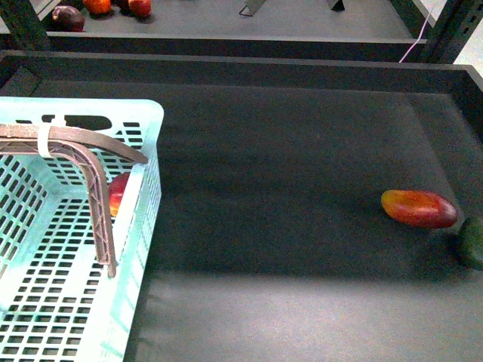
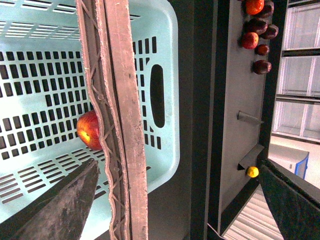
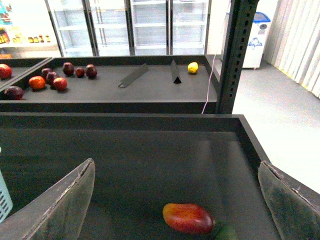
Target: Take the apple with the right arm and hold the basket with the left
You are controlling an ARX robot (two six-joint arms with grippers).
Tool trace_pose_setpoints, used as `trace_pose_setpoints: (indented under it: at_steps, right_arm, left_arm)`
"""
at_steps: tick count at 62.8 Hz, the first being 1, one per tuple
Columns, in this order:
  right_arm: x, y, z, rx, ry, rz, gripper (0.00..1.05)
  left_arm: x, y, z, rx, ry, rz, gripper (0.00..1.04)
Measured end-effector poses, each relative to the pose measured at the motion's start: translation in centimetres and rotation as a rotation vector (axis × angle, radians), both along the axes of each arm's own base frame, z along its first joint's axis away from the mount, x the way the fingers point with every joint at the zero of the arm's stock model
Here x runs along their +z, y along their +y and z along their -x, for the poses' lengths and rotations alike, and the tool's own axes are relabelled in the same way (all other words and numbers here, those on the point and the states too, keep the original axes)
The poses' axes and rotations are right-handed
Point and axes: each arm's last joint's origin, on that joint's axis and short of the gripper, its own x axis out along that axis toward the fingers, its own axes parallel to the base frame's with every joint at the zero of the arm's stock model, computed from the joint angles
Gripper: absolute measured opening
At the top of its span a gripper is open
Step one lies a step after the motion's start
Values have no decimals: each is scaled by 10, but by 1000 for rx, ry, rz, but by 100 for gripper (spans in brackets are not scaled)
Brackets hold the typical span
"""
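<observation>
The apple [image 2: 89, 130] lies inside the basket [image 1: 148, 113], against its right wall just beside the swing handle [image 1: 96, 196]. The left gripper [image 2: 175, 200] hovers over that handle, fingers apart; the right gripper [image 3: 175, 200], also spread and empty, hangs well away from the basket, above the mango [image 3: 188, 218]

Tool [image 3: 175, 200] spread wide, red-orange fruit [image 3: 188, 218] (elongated) between fingers [image 3: 60, 205], dark tray [image 3: 150, 150]

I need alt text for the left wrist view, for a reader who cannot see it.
A red apple lies inside a light turquoise slotted basket, partly behind its brown swing handle. Beyond the basket, a dark shelf holds several dark red fruits and a small yellow one.
</observation>
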Motion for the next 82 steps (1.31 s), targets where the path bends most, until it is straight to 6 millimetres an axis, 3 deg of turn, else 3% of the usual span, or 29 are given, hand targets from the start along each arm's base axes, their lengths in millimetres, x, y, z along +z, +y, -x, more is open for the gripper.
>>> trace_pose_setpoints:
  at_steps: [3,9,17,22,31,41,82]
  right_arm:
    - [0,0,0,0,0,0,96]
    - [0,0,0,0,-1,0,96]
    - [0,0,0,0,0,0,96]
    - [0,0,0,0,0,0,96]
    - [0,0,0,0,0,0,96]
    - [0,0,0,0,0,0,96]
    - [0,0,0,0,0,0,96]
  left_arm:
    - [-8,3,-1,-138,-125,-70,89]
    - [-23,7,17,-380,-354,-527,71]
    - [-9,7,38,-486,-476,-1100,46]
    - [-12,7,50,-526,-446,-1241,29]
    - [-18,7,66,-558,-416,-1314,3]
    - [-30,7,85,-569,-405,-1333,3]
    - [-20,8,121,-549,-431,-1351,3]
